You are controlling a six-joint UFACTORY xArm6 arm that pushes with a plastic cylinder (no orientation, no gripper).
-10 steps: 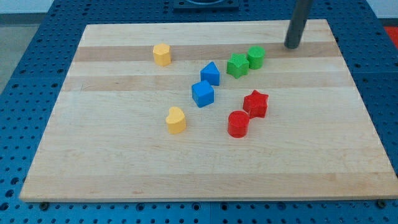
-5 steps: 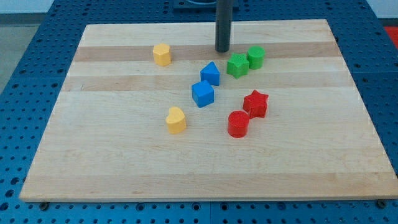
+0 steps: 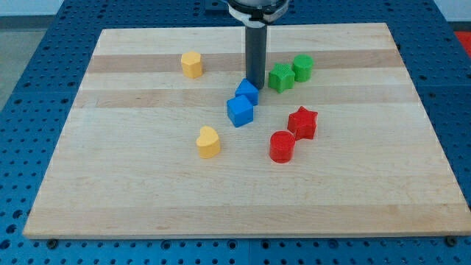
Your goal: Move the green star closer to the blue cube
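The green star (image 3: 280, 76) lies right of the board's centre, touching a green cylinder (image 3: 302, 67) on its upper right. The blue cube (image 3: 239, 111) sits lower left of the star. A second blue block (image 3: 247, 91), wedge-like, lies against the cube's upper right corner. My tip (image 3: 255, 87) stands at that second blue block's upper right edge, just left of the green star with a small gap. The rod rises straight toward the view's top.
A red star (image 3: 302, 122) and a red cylinder (image 3: 281, 146) lie below the green star. A yellow block (image 3: 191, 64) sits at the upper left and a yellow heart (image 3: 208, 141) lower left of the cube. The wooden board (image 3: 110, 199) lies on a blue pegboard.
My tip swept from the board's upper right to the left, then came level toward the viewer between the green star and the upper blue block. That blue block seems nudged slightly toward the cube.
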